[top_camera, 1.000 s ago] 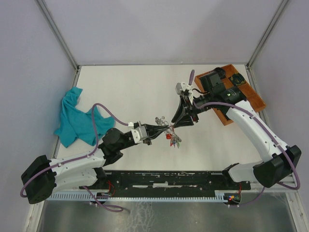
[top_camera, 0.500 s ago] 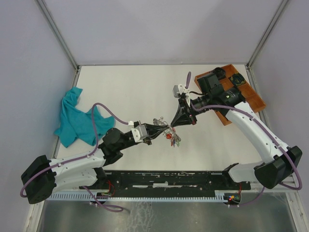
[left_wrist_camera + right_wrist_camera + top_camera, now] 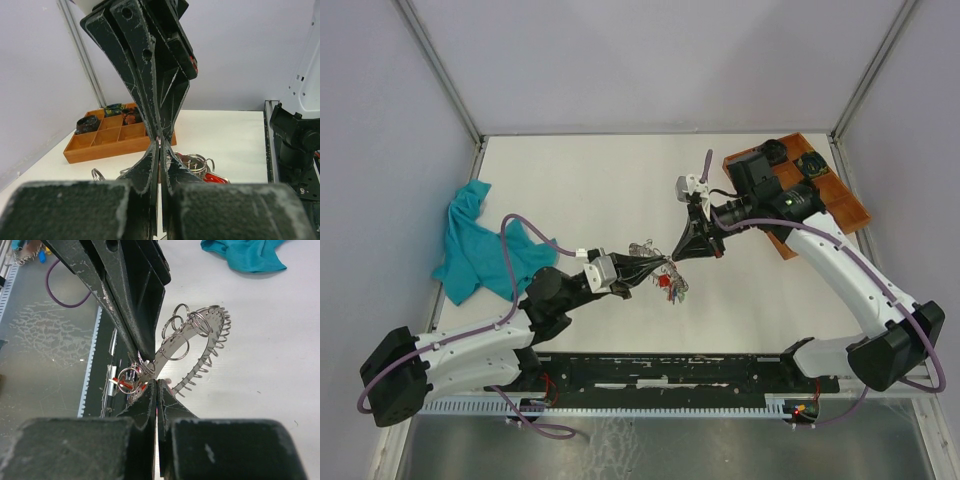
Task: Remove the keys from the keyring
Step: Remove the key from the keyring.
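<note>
The keyring (image 3: 209,342) is a curved silver band with coiled wire along its edge, held high above the table. Several small split rings (image 3: 180,320) hang on it. My left gripper (image 3: 160,145) is shut on the keyring's near end. A bunch of keys (image 3: 670,284) with a red tag (image 3: 216,178) hangs just below the fingertips. My right gripper (image 3: 156,382) comes down from the upper right and is shut at the bunch, tip to tip with the left gripper (image 3: 661,268). A sliver of metal shows where the tips meet. The key in the right gripper (image 3: 677,258) is mostly hidden.
An orange wooden tray (image 3: 840,190) with compartments sits at the table's back right. A teal cloth (image 3: 480,245) lies crumpled at the left. The black rail (image 3: 670,370) with both arm bases runs along the near edge.
The right gripper's fingers stood apart around the bunch a second ago and have closed on it. The left arm has shifted slightly left with the keyring.
</note>
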